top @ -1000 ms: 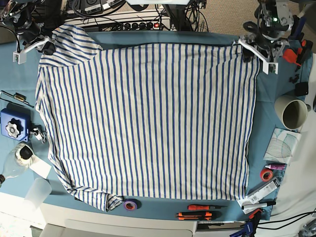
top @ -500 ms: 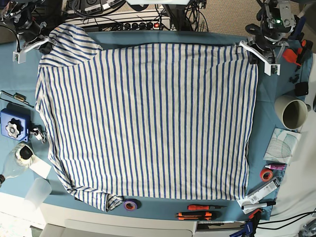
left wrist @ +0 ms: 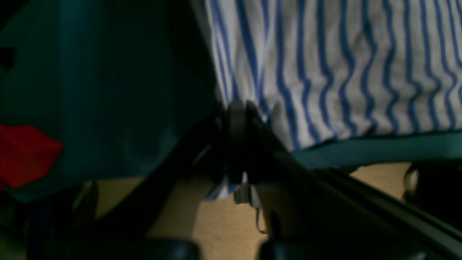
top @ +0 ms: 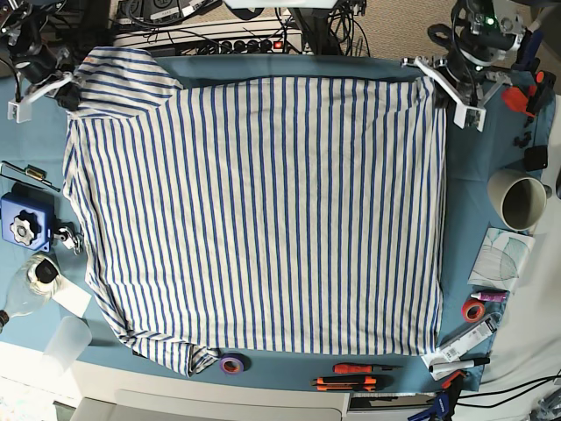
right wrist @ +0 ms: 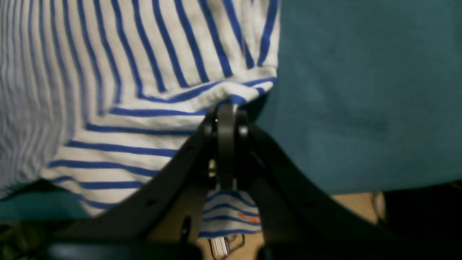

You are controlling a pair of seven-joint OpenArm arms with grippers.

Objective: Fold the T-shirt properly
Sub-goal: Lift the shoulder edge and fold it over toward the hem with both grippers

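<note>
A teal cloth [top: 478,180] covers the worktop under even, bright light. Beyond its far edge lie black cables and a power strip with a lit red switch [top: 279,44]. Tan floor [top: 399,26] shows past the far right corner, and a white surface [top: 530,338] borders the right side.

cluttered workshop: screwdrivers [top: 362,367], tape roll [top: 230,364]

Both arms are reaching to the far corners in the base view. The left pincer [left wrist: 236,108] is sitting clamped tight, black fingers [left wrist: 252,119] pressed together and pinching striped cloth. The right pincer [right wrist: 225,112] is doing likewise, fingers [right wrist: 209,126] pressed flat together on a fold.
</note>
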